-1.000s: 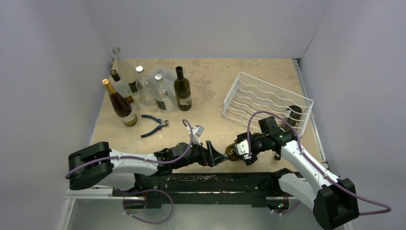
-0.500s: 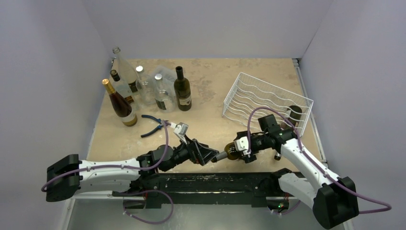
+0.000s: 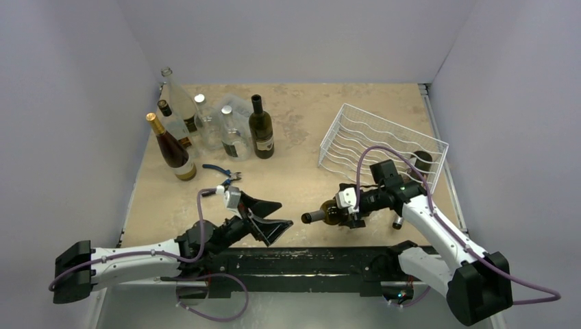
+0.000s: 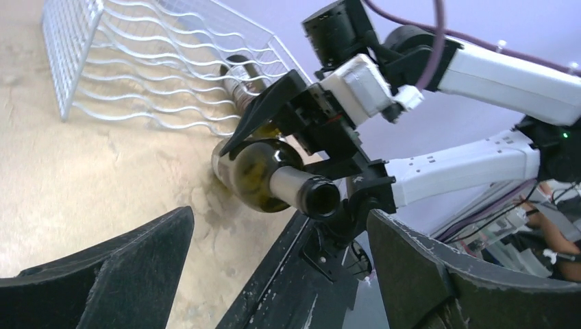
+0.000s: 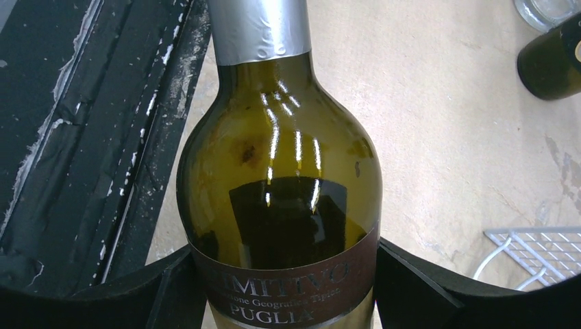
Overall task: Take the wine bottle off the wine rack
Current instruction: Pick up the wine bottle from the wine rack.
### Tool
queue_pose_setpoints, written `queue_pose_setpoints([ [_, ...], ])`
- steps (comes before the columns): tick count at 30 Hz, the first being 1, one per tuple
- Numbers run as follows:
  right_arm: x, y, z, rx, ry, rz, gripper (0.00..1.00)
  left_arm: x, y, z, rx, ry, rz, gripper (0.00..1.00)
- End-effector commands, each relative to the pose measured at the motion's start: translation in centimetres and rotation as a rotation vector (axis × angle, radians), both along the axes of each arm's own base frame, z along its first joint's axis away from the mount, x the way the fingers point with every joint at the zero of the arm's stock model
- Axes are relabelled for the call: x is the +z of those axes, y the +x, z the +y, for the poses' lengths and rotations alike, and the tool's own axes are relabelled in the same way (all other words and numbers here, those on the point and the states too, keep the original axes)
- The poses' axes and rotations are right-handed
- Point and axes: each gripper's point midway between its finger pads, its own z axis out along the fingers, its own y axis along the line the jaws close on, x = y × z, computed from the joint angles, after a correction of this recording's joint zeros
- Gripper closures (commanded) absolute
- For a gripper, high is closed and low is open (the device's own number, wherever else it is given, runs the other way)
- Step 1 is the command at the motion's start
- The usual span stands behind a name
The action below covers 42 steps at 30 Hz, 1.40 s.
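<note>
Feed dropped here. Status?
Left gripper open, empty. Right gripper shut on bottle, held sideways, clear of rack. Nothing between the two.

Label [image 5: 284, 291] on wine bottle [image 5: 281, 171] reads "IMITIVO", "PUGLIA".

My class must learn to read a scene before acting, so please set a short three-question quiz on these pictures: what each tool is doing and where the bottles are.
1. True or false: the right tool is shut on a wine bottle that it holds lying level.
2. The left tool is: A open and empty; B shut on the pliers; C shut on a rack wire.
3. Fill in: a second bottle lies in the ____.
Key: 1 true; 2 A; 3 wine rack.
</note>
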Motion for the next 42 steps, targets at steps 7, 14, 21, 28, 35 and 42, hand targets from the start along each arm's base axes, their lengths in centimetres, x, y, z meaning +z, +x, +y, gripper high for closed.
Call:
queue_pose_setpoints([
  [7,4.6,1.0,2.0,0.002,0.156,0.012,0.82,2.4,-1.8,-2.0,-0.122,0.099,-0.362,0.04],
  [14,4.7,1.0,2.0,-0.002,0.163,0.025,0.83,2.5,-1.7,-4.5,-0.144,0.159,-0.482,0.04],
  [21,4.6,1.0,2.0,-0.003,0.16,0.03,0.82,2.8,-1.2,-7.1,-0.137,0.185,-0.578,0.04],
  [28,4.6,1.1,2.0,-0.005,0.159,0.032,0.83,4.0,-1.0,-8.1,-0.085,0.1,-0.679,0.04],
  [35,4.5,1.1,2.0,-0.004,0.158,0.035,0.83,4.2,-0.5,-9.3,-0.057,0.118,-0.694,0.04],
  [42,4.6,1.1,2.0,-0.003,0.158,0.036,0.83,4.4,0.3,-9.3,-0.014,0.124,-0.674,0.15],
])
